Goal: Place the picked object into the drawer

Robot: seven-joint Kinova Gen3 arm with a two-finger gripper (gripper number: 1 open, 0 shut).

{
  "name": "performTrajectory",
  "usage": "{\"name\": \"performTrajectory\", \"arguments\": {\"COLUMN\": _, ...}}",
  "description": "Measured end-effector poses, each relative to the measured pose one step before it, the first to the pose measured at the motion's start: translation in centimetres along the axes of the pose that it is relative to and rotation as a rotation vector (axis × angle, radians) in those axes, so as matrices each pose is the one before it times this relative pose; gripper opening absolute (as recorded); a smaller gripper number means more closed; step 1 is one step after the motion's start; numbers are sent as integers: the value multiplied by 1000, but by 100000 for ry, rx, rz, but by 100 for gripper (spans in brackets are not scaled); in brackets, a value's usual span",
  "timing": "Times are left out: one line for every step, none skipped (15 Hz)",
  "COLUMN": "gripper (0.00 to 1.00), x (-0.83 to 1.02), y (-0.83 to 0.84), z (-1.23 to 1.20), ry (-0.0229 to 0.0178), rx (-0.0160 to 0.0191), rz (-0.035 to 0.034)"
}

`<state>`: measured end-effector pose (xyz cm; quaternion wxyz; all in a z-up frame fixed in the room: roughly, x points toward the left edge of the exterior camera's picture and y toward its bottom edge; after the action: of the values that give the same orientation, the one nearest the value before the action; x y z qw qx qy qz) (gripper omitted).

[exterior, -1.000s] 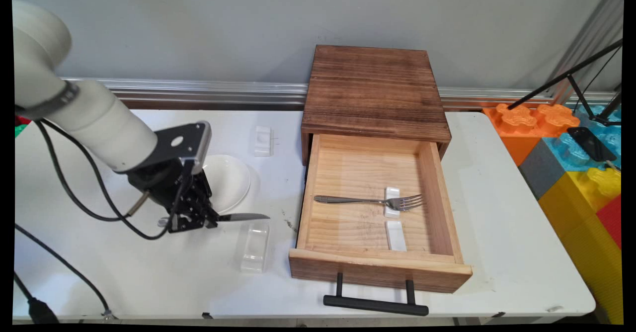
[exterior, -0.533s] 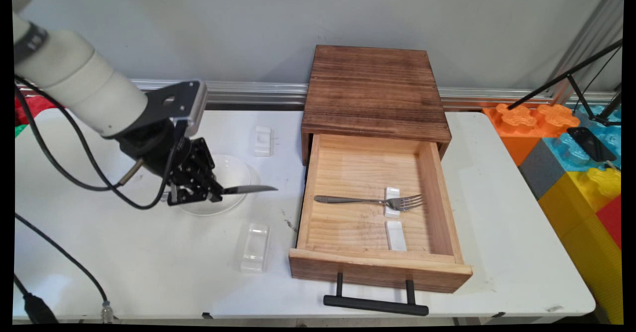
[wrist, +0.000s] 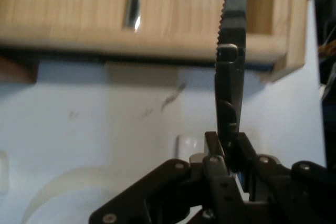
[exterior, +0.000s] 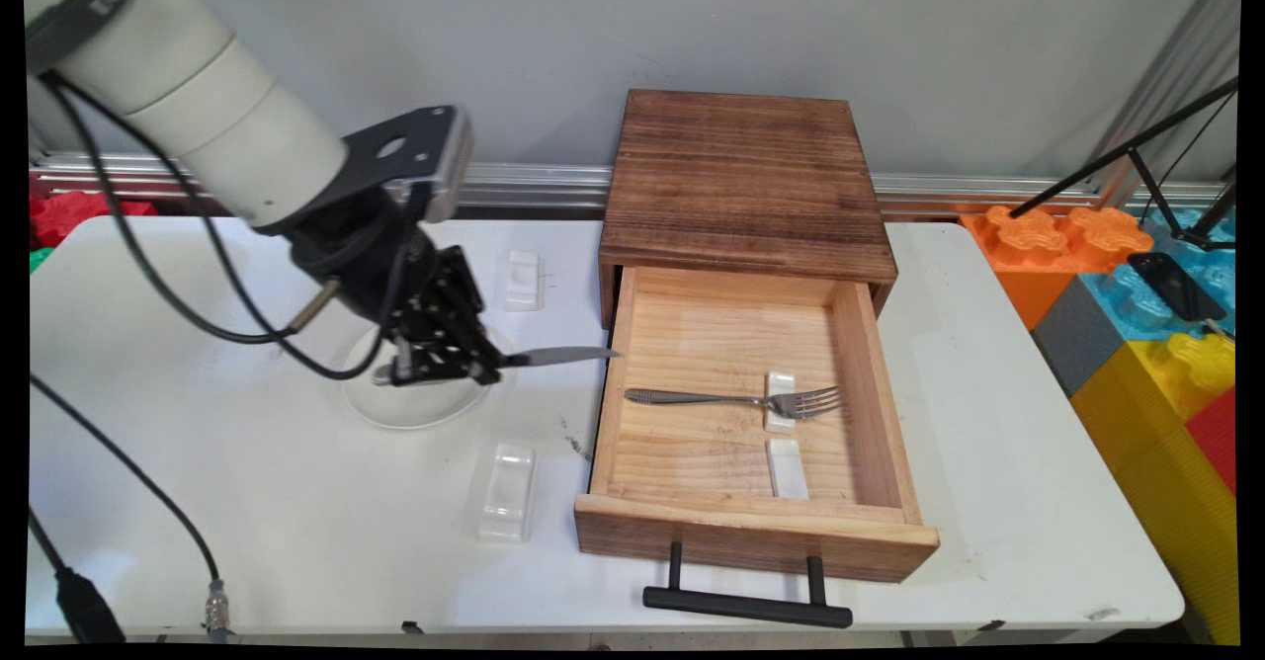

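Here, the white desk (exterior: pixel 296 541) carries a wooden box with its drawer (exterior: pixel 751 522) pulled open; a fork (exterior: pixel 736 400) lies inside. My gripper (exterior: pixel 486 371) hangs above the white plate (exterior: pixel 415 415), jaws clamped on a knife (exterior: pixel 558 356) whose serrated blade seemingly reaches the drawer's left wall.

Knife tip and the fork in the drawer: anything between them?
Only the drawer's left wall and bare drawer floor, by the main view. The knife, held in the gripper, has its tip at that wall; the fork lies inside.
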<state>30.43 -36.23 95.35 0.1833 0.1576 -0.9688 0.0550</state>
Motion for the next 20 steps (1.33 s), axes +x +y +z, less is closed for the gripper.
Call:
{"name": "performTrajectory", "arguments": {"gripper": 0, "x": 1054, "y": 47, "z": 188, "ry": 633, "rx": -1303, "rz": 314}}
{"name": "performTrajectory", "arguments": {"gripper": 0, "x": 1064, "y": 21, "z": 242, "ry": 637, "rx": -1187, "rz": 330}}
{"name": "performTrajectory", "arguments": {"gripper": 0, "x": 920, "y": -9, "z": 253, "ry": 613, "rx": -916, "rz": 299}}
{"name": "performTrajectory", "arguments": {"gripper": 0, "x": 572, "y": -14, "z": 171, "ry": 368, "rx": -561, "rz": 190}}
{"name": "performTrajectory", "arguments": {"gripper": 0, "x": 860, "y": -32, "z": 276, "ry": 604, "rx": -736, "rz": 277}}
{"name": "performTrajectory", "arguments": {"gripper": 0, "x": 564, "y": -35, "z": 210, "ry": 379, "rx": -433, "rz": 171}}
{"name": "performTrajectory", "arguments": {"gripper": 0, "x": 852, "y": -67, "z": 346, "ry": 593, "rx": -535, "rz": 277}}
{"name": "performTrajectory", "arguments": {"gripper": 0, "x": 968, "y": -101, "z": 423, "ry": 665, "rx": -557, "rz": 341}}
{"name": "performTrajectory", "arguments": {"gripper": 0, "x": 910, "y": -103, "z": 442, "ry": 638, "rx": -467, "rz": 246}}
{"name": "performTrajectory", "arguments": {"gripper": 0, "x": 740, "y": -73, "z": 412, "ry": 595, "rx": -428, "rz": 96}}
{"name": "performTrajectory", "arguments": {"gripper": 0, "x": 845, "y": -117, "z": 470, "ry": 680, "rx": -461, "rz": 232}}
{"name": "performTrajectory", "arguments": {"gripper": 0, "x": 767, "y": -147, "z": 515, "ry": 703, "rx": -286, "rz": 88}}
{"name": "performTrajectory", "arguments": {"gripper": 0, "x": 605, "y": -147, "z": 480, "ry": 597, "rx": -35, "rz": 12}}
{"name": "performTrajectory", "arguments": {"gripper": 0, "x": 693, "y": -187, "z": 585, "ry": 664, "rx": 0, "rz": 119}}
{"name": "performTrajectory", "arguments": {"gripper": 0, "x": 606, "y": -199, "z": 606, "ry": 590, "rx": 86, "rz": -78}}
{"name": "performTrajectory", "arguments": {"gripper": 0, "x": 463, "y": -160, "z": 533, "ry": 518, "rx": 115, "rz": -141}}
{"name": "performTrajectory", "arguments": {"gripper": 0, "x": 307, "y": -95, "z": 361, "ry": 307, "rx": 70, "rz": -93}}
{"name": "performTrajectory", "arguments": {"gripper": 0, "x": 419, "y": -129, "z": 564, "ry": 454, "rx": 126, "rz": -255}}
{"name": "performTrajectory", "arguments": {"gripper": 0, "x": 251, "y": -82, "z": 369, "ry": 271, "rx": 86, "rz": -200}}
{"name": "performTrajectory", "arguments": {"gripper": 0, "x": 334, "y": -105, "z": 573, "ry": 460, "rx": 118, "rz": -548}}
